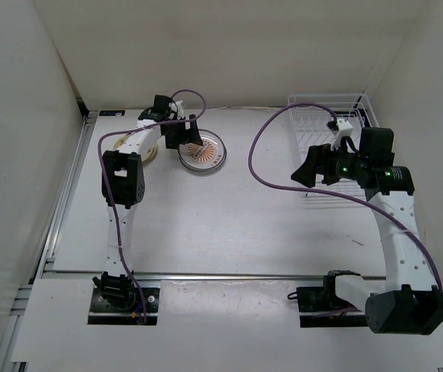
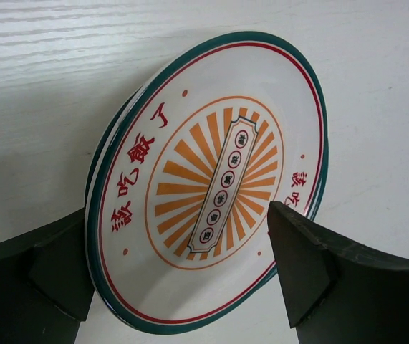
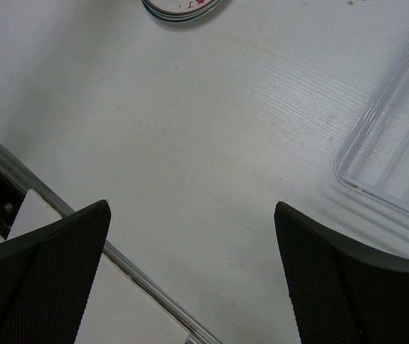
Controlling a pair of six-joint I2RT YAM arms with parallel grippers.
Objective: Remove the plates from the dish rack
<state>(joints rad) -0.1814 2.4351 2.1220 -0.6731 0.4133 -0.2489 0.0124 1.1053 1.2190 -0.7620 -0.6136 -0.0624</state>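
Observation:
The orange sunburst plate (image 1: 204,152) lies at the far left-centre of the table, and a second rim shows under its left edge in the left wrist view (image 2: 211,179). A cream-yellow plate (image 1: 132,144) lies left of it, partly under the left arm. My left gripper (image 1: 184,136) is open, with its fingers at the sunburst plate's left edge. The white wire dish rack (image 1: 314,124) stands at the far right, with no plates visible in it. My right gripper (image 1: 299,169) is open and empty above the table, just left of the rack (image 3: 193,206).
The rack's corner (image 3: 387,154) shows at the right of the right wrist view. A metal strip (image 1: 205,274) runs along the table's near edge. White walls close in the left, back and right sides. Purple cables loop over both arms.

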